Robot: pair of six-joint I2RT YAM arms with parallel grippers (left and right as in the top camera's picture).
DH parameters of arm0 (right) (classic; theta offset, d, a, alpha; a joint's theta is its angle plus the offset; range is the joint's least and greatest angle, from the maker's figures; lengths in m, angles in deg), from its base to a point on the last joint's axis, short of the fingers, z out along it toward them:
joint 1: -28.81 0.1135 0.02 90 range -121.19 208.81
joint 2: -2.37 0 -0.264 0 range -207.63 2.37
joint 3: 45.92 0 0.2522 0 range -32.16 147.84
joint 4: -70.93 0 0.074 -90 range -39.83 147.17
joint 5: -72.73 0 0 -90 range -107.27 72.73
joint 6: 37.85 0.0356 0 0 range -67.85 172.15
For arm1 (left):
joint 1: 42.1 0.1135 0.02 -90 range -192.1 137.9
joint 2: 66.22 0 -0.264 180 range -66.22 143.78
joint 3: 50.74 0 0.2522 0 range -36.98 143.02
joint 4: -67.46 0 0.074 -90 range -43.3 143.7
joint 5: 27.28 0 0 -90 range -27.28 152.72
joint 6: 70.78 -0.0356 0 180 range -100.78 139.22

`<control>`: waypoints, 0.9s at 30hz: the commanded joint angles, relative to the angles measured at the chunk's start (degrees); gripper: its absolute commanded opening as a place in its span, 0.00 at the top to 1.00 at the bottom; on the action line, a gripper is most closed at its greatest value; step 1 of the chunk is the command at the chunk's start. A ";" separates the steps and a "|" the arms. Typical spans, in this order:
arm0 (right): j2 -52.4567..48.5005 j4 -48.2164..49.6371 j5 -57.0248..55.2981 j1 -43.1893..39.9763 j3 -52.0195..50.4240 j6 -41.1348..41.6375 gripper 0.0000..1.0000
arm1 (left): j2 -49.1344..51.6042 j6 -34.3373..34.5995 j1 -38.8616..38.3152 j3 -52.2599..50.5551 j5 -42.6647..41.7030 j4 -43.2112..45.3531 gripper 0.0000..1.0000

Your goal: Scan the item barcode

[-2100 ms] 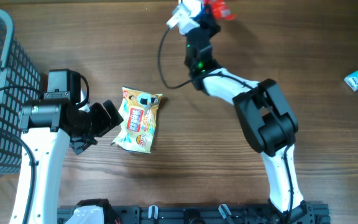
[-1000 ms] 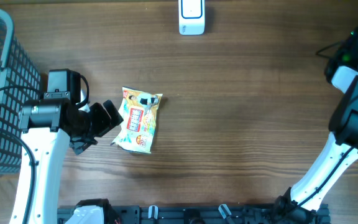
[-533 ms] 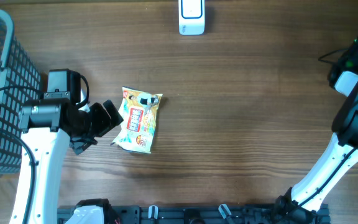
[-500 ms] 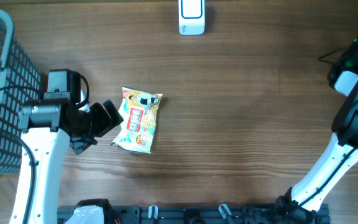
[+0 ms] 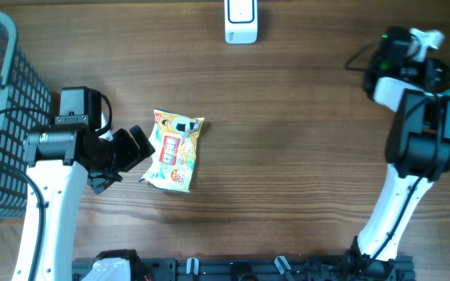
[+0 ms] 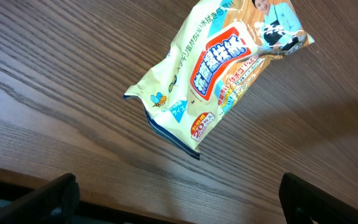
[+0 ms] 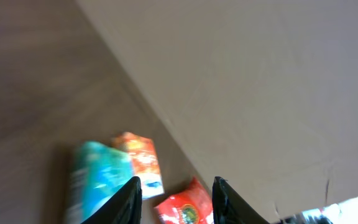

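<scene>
Dark wood-grain counter [image 5: 303, 172]: fills the overhead view and carries everything else.

Grey slatted plastic basket [image 5: 6, 55]: sits at the left edge of the counter, partly cut off by the frame, close behind the left arm.

White-and-black right arm [image 5: 412, 148]: rises from the near edge and reaches up to the far right part of the counter.

White-and-black left arm [image 5: 49, 183]: comes up from the near left and bends toward the middle, wrist pointed right.

Yellow-and-cream crinkled plastic pack of wipes with a red label [image 5: 175, 150]: lies flat on the counter, left of centre, printed front side up, long axis running near to far. Sits just right of the left arm's tip, not between the fingers, and well apart from the scanner.

White box-shaped barcode scanner [image 5: 241, 21]: stands alone at the far edge, near the middle.

Left fingers [image 6: 39, 199]: spread wide, one at each lower corner of the wrist view, bare counter between them, holding nothing.

Right fingers [image 7: 128, 202]: parted, with a clear gap, gripping nothing; blurred wrist view.

Small teal packet [image 7: 95, 180], orange packet [image 7: 140, 163] and red packet [image 7: 188, 206]: lie close together on the counter beyond the right fingers, details too blurred to read.
</scene>
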 commanded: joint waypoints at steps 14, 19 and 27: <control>29.68 -50.60 54.88 14.73 -0.70 28.35 0.00 | -0.02 0.35 -0.15 -0.07 -0.48 0.00 0.00; 37.59 -58.45 86.55 14.73 -0.70 41.86 0.00 | -0.02 0.35 -0.15 -0.07 -0.48 0.00 0.00; 34.42 -64.13 119.08 17.00 -0.70 48.61 0.00 | -0.02 0.35 -0.15 -0.07 -0.48 0.00 0.00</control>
